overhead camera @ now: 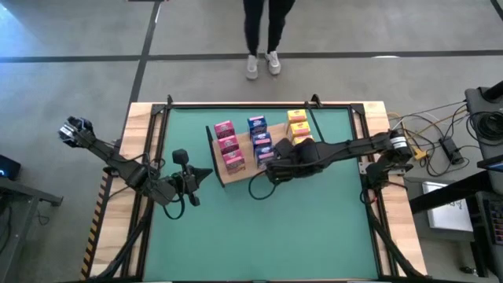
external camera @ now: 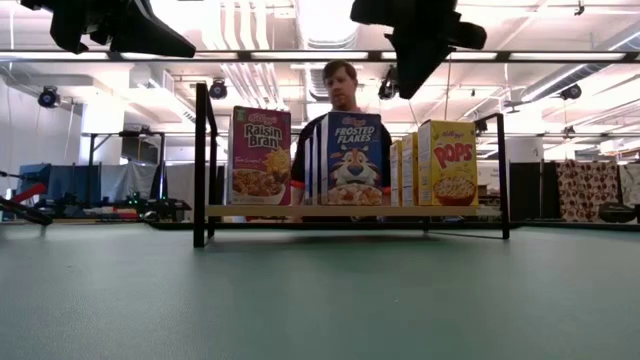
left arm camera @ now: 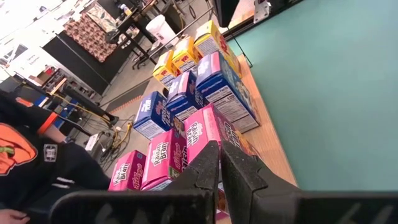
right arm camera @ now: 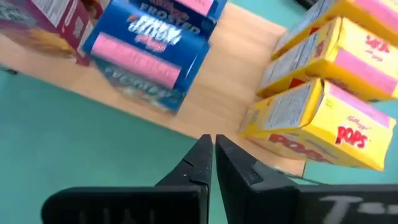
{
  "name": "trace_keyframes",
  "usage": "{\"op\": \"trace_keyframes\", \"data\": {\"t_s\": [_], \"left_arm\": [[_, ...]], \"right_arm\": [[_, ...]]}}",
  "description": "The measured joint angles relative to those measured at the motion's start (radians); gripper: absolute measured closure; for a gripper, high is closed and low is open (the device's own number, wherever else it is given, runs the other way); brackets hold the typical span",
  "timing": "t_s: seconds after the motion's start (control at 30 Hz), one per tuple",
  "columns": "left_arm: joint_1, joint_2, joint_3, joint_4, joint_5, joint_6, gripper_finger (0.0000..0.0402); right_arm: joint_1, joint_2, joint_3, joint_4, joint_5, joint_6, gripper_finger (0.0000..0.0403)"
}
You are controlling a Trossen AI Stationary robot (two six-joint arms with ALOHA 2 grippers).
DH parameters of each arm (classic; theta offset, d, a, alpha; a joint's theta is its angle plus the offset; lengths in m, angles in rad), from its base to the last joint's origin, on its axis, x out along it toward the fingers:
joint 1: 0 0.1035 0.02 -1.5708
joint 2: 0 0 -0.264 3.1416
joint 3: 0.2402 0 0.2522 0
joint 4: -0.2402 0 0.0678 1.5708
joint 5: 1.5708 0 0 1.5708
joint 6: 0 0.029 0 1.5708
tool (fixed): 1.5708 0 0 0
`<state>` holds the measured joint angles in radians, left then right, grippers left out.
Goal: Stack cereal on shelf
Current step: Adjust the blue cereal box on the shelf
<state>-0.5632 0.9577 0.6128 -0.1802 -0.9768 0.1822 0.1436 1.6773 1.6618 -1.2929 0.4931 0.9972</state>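
Nine small cardboard cereal boxes (overhead camera: 259, 141) stand on the light-brown wooden shelf (overhead camera: 236, 173); right gripper (overhead camera: 271, 171), fingers together and empty, hovers seemingly just beside the yellow row (overhead camera: 299, 126) — a careless swing topples it.

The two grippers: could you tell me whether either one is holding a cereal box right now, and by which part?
Nothing is held. The left gripper and right gripper are both shut and empty; all the cereal boxes stand on the shelf.
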Motion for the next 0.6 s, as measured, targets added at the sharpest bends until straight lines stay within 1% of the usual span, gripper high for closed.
{"op": "trace_keyframes", "data": {"t_s": [0.1, 0.23, 0.5, 0.6], "left_arm": [[0.000, 0.000, 0.000, 0.000, 0.000, 0.000, 0.0401], [0.000, 0.000, 0.000, 0.000, 0.000, 0.000, 0.0401], [0.000, 0.000, 0.000, 0.001, 0.000, 0.000, 0.0401], [0.000, 0.000, 0.000, 0.001, 0.000, 0.000, 0.0401]], "right_arm": [[0.000, 0.000, -0.001, 0.007, 0.029, -0.009, 0.0390], [-0.022, -0.007, -0.001, 0.067, 0.037, -0.056, 0.0390], [-0.130, -0.001, -0.002, 0.143, 0.040, -0.192, 0.0390], [-0.176, 0.000, -0.003, 0.201, 0.028, -0.249, 0.0390]]}}
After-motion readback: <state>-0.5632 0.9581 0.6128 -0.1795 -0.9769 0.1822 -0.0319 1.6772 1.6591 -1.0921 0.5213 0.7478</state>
